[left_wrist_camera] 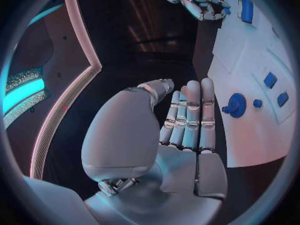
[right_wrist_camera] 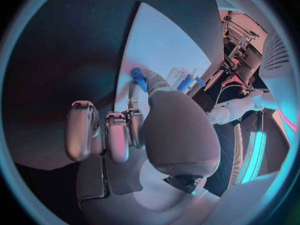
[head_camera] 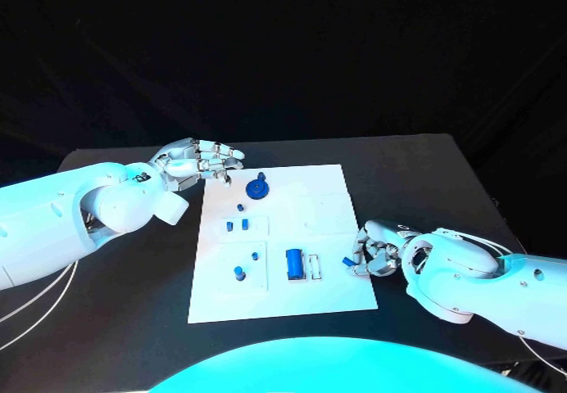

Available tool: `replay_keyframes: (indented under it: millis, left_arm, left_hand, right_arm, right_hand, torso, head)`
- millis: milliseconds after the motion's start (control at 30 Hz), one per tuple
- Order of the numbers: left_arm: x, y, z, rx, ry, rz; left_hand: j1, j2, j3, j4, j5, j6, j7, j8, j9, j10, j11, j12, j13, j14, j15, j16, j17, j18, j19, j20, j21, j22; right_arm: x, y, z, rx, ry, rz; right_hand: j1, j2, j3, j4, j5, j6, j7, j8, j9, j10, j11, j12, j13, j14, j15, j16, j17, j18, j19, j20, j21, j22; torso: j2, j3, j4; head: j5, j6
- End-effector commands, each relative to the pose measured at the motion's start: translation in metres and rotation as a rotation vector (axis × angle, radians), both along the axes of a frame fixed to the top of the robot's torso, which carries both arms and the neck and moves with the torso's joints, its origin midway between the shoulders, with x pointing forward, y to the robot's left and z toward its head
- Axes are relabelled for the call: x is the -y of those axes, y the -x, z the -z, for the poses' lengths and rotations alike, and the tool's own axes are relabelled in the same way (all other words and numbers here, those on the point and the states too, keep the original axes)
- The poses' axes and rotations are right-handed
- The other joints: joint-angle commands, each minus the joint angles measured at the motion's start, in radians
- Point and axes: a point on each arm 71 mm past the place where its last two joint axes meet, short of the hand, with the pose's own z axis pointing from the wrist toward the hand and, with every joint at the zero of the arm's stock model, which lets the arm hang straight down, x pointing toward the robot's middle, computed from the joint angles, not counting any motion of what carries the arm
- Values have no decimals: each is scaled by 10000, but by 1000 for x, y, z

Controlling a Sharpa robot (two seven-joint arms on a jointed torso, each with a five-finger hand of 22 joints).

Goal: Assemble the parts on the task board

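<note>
One white task board (head_camera: 331, 196) lies on one black table (head_camera: 118, 295). Seven blue parts rest on the board: one round piece (head_camera: 259, 190), two small blocks (head_camera: 238, 223), one long block (head_camera: 293, 261) and three small pegs (head_camera: 241, 274). An eighth small blue part (head_camera: 350, 262) sits at the fingertips of the right hand (head_camera: 380, 250), and there are two hands in all, counting the left hand (head_camera: 198, 160).
</note>
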Motion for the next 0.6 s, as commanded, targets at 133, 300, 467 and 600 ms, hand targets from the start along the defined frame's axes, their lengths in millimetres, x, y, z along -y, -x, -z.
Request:
replay_keyframes:
  millis: [133, 300, 467, 600]
  left_arm:
    - [2, 1, -1, 46, 85, 157]
    - [1, 0, -1, 51, 67, 113]
    - [0, 0, -1, 57, 58, 87]
    - [1, 0, -1, 58, 59, 87]
  left_hand:
    - [-83, 37, 14, -36, 59, -57, 141, 40, -13, -66, 1, 41, -13, -52, 17, -59, -12, 145, -56, 41, -47, -7]
    - [-73, 47, 24, -42, 62, -57, 140, 44, -16, -67, -1, 44, -16, -52, 15, -60, -12, 147, -55, 40, -46, -7]
    - [-58, 58, 36, -52, 65, -58, 138, 48, -19, -69, -3, 48, -19, -53, 12, -60, -13, 148, -54, 38, -44, -6]
    - [-58, 58, 36, -52, 65, -58, 138, 48, -19, -69, -3, 48, -19, -53, 12, -60, -13, 148, -54, 38, -44, -6]
  right_arm:
    - [2, 6, 11, -356, 763, -36]
    - [-1, 8, 8, -296, 412, 170]
    - [-5, 8, 3, -219, -144, 405]
    - [-9, 7, -4, -184, -969, 795]
  right_hand:
    - [682, -13, 1464, -120, 60, 128, -121, 0, -1751, 192, -117, 56, 1387, 884, -133, 8, 1935, -167, 419, -102, 134, 2041]
    - [275, -205, 2384, -128, 28, 72, -140, 93, -1611, 233, -135, 95, 1442, 888, -147, 14, 1956, -178, 438, -116, 196, 2055]
    - [225, -216, 2710, -257, 26, 58, -162, 153, -1542, 256, -153, 121, 1470, 893, -161, 22, 1978, -191, 460, -127, 278, 2074]
    - [-1, -233, 2986, -314, 11, 17, -162, 215, -1464, 285, -155, 153, 1503, 896, -166, 25, 1984, -209, 488, -135, 379, 2097]
  torso:
    - [-1, 8, 3]
    - [-8, 5, -6]
    - [-9, 2, -12]
    - [-7, 0, -10]
  head:
    - [6, 32]
    - [34, 52]
    - [15, 57]
    - [25, 66]
